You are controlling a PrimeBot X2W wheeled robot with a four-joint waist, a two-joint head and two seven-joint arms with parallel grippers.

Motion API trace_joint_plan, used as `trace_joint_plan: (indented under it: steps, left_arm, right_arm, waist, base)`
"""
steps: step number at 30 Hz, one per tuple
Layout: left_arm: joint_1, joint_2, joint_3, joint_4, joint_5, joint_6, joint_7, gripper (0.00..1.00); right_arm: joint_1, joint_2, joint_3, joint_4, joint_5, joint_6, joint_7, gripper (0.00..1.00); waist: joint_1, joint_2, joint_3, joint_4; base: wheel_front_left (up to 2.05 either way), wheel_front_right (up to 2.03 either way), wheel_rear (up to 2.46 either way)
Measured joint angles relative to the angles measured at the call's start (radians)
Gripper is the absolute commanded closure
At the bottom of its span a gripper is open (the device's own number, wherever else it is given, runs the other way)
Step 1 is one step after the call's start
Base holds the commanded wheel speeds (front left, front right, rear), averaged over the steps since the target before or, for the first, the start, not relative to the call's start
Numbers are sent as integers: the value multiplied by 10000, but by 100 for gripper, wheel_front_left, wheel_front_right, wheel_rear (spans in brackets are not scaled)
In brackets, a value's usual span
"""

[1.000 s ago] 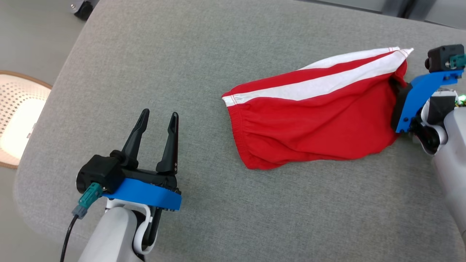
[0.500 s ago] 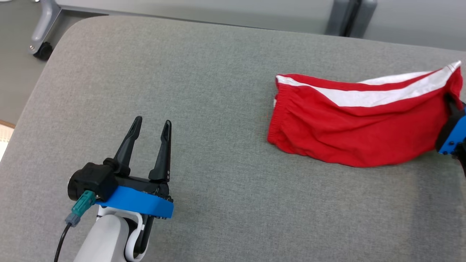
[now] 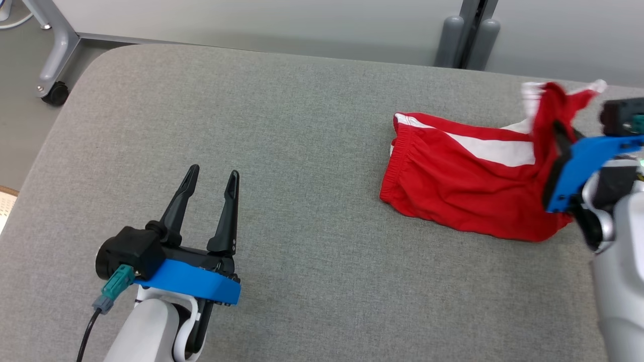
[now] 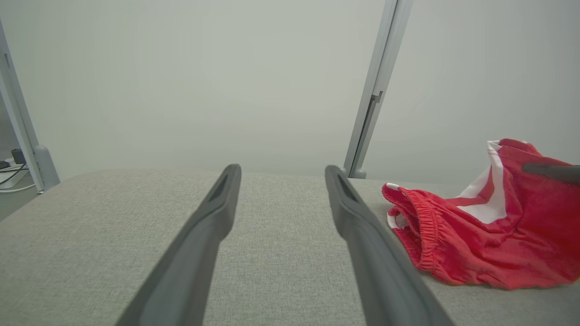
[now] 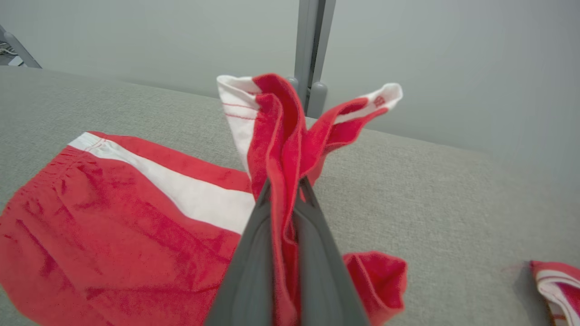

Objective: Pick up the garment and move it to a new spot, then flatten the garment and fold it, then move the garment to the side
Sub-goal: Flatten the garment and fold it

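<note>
The right fingers [image 5: 251, 271] are clenched on a bunched hem of the red shorts [image 3: 453, 196], probably a leg opening. They hold that end up while the waistband end lies on the grey worktop [image 3: 302, 125]. The left fingers [image 3: 227, 211] stand spread and empty, well left of the shorts. The folding step seems in hand; next comes setting down, then finishing the fold.

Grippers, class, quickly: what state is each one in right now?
Left gripper: open, holding nothing.
Right gripper: shut on the red shorts.
</note>
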Motion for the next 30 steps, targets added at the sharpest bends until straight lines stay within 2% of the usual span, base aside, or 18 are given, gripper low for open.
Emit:
trace_joint_plan:
  steps: [4,7,12,17,18,19,20,22,26,30]
  left_arm:
    - [17,0,-15,15,-19,0,0,0]
    - [49,2,-42,10,-79,0,0,0]
    - [43,-42,-232,10,-107,0,0,0]
    - [-37,-84,-418,50,-184,0,0,0]
    - [-42,-88,-439,63,-190,0,0,0]
    - [-44,-92,-456,77,-194,0,0,0]
    - [-46,-84,-458,88,-201,0,0,0]
    - [-49,-67,-443,109,-211,0,0,0]
    - [-25,-17,-336,165,-221,0,-2,0]
    - [73,29,-245,198,-219,0,0,0]
  right_arm:
    - [-10,658,702,-706,-161,0,777,100]
    - [-163,1139,1120,-709,-332,0,1024,100]
    - [-879,1693,1346,261,-506,0,972,100]
    - [-1248,1816,1630,1530,-560,0,763,100]
    - [-1265,1801,1797,1724,-414,0,732,96]
    - [-1294,1812,2021,1906,-226,0,725,60]
    - [-1311,1822,2257,2027,12,0,671,0]
    - [-1335,1848,2656,2157,612,0,564,0]
    - [-1296,1848,3626,1929,2598,0,566,0]
    - [-1240,1850,4117,1250,3507,0,324,0]
  waist:
    - [0,0,-39,83]
    - [0,0,-4,157]
    - [0,0,86,428]
    - [0,0,173,792]
    - [0,0,177,866]
    - [0,0,181,930]
    - [0,0,186,974]
    - [1,0,155,1008]
    - [0,0,15,910]
    - [0,0,-138,626]
  base:
    - [0,0,0]
    - [0,0,0]
    - [0,0,0]
    - [0,0,0]
    - [0,0,0]
    - [0,0,0]
    - [0,0,0]
    - [0,0,0]
    - [0,0,0]
    - [0,0,0]
